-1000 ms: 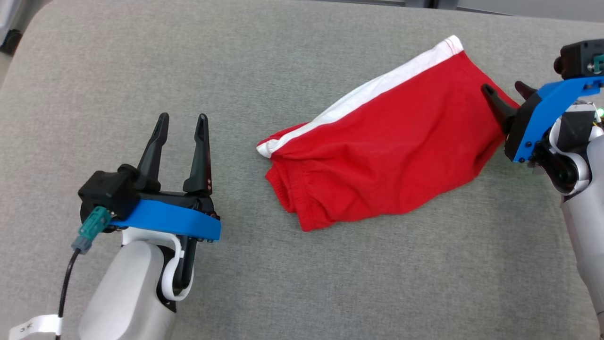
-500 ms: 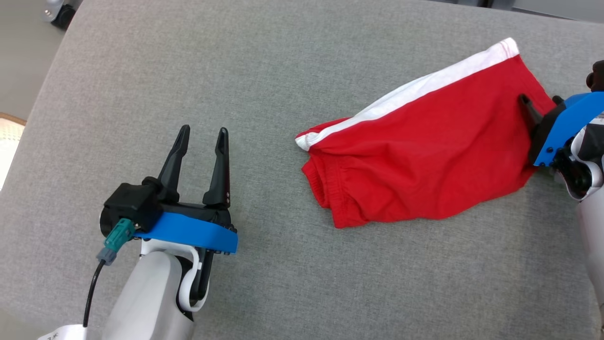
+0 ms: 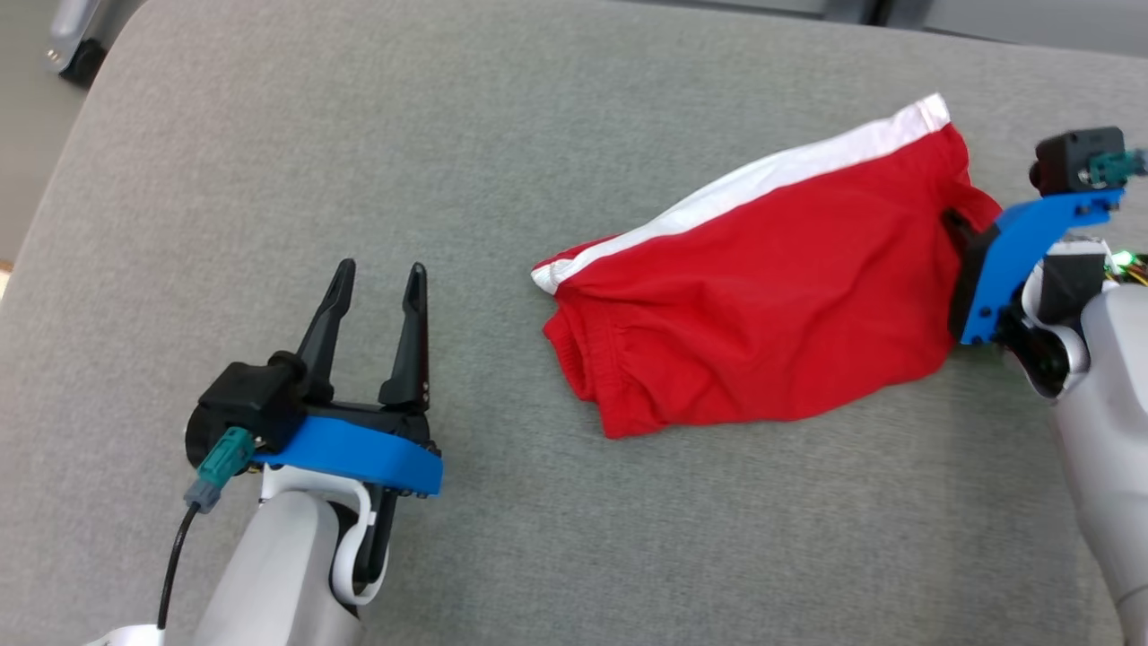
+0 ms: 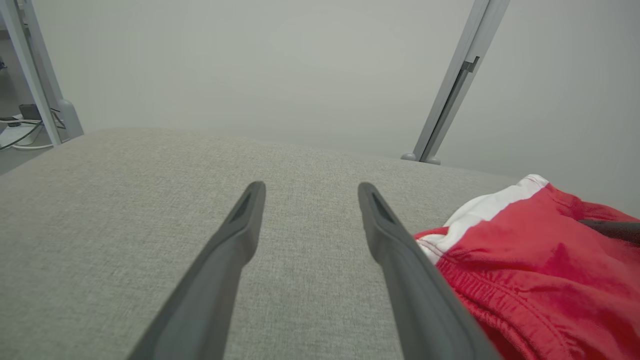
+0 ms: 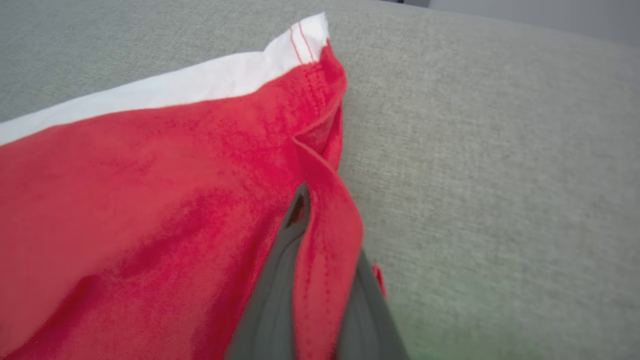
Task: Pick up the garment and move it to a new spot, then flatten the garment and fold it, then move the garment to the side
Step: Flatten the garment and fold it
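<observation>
Red cloth garment with a white stripe (image 3: pixel 762 314), shorts by the look of it, lies crumpled in the right half of the grey fabric-covered table (image 3: pixel 359 135) in the head view, waistband end toward the middle. The right gripper (image 3: pixel 955 220) is at its far right edge, fingers buried in the cloth there; an edge grab makes sense, since it lets the piece trail behind when carried to a new spot. The left gripper (image 3: pixel 381 269) is parked well apart from the cloth on the left, fingers spread, holding nothing, and out of the way until flattening needs two corners. In the left wrist view the left gripper (image 4: pixel 311 190) has its fingers wide apart over bare table (image 4: pixel 125 200), with the garment (image 4: pixel 525 260) off to its right and not touching. In the right wrist view the right gripper (image 5: pixel 332 235) is closed on a fold of the red hem near the stripe corner, cloth pinched between both fingers, while the rest of the garment (image 5: pixel 150 200) lies slack on the table (image 5: pixel 500 150). My read: the grasp is made and the lift not yet begun. The pinch looks thin, so the hem could slip.
</observation>
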{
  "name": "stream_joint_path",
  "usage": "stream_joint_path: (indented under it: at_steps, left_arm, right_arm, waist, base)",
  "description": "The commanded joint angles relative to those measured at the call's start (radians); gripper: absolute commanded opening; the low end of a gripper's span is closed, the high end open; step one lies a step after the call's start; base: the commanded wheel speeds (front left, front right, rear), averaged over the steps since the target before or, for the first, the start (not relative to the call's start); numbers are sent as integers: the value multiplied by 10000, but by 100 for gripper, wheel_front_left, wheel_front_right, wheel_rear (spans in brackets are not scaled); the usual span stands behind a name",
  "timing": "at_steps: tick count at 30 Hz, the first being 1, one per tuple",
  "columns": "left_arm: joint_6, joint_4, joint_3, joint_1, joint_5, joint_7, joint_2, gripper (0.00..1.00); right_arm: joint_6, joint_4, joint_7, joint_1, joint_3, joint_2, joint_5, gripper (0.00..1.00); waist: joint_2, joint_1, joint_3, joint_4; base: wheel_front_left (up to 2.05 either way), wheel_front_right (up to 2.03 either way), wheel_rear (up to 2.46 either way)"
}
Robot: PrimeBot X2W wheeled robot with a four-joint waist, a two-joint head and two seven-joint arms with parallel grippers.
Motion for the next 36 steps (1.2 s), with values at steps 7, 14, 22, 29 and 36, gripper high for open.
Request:
stream_joint_path:
  at_steps: [7, 14, 22, 29, 36]
  left_arm:
    - [-58, 155, 282, 412, 84, -43, 223, 100]
    - [-83, 309, 39, 639, 257, -44, 404, 100]
    - [-101, 366, -105, 582, 157, -44, 504, 100]
    - [-108, 351, -198, 469, 99, -44, 522, 100]
    - [-116, 293, -340, 341, 57, -44, 475, 100]
  right_arm:
    - [-3, -761, -570, 1039, -257, -800, 459, 0]
    - [-2, -1369, -917, 1952, -1493, -1113, -227, 0]
    - [0, -3125, -566, 2441, -1216, -425, -1660, 0]
    - [-2, -4427, 264, 2525, 310, 561, -1657, 0]
    - [-2, -4330, 923, 2476, 1541, 1335, -1505, 0]
  waist:
    - [0, 0, -851, -957]
    - [0, 0, -1185, -1213]
    - [0, 0, -1273, -1258]
    - [0, 0, -1257, -1176]
    - [0, 0, -1098, -856]
  base:
    - [0, 0, 0]
    - [0, 0, 0]
    - [0, 0, 0]
    - [0, 0, 0]
    - [0, 0, 0]
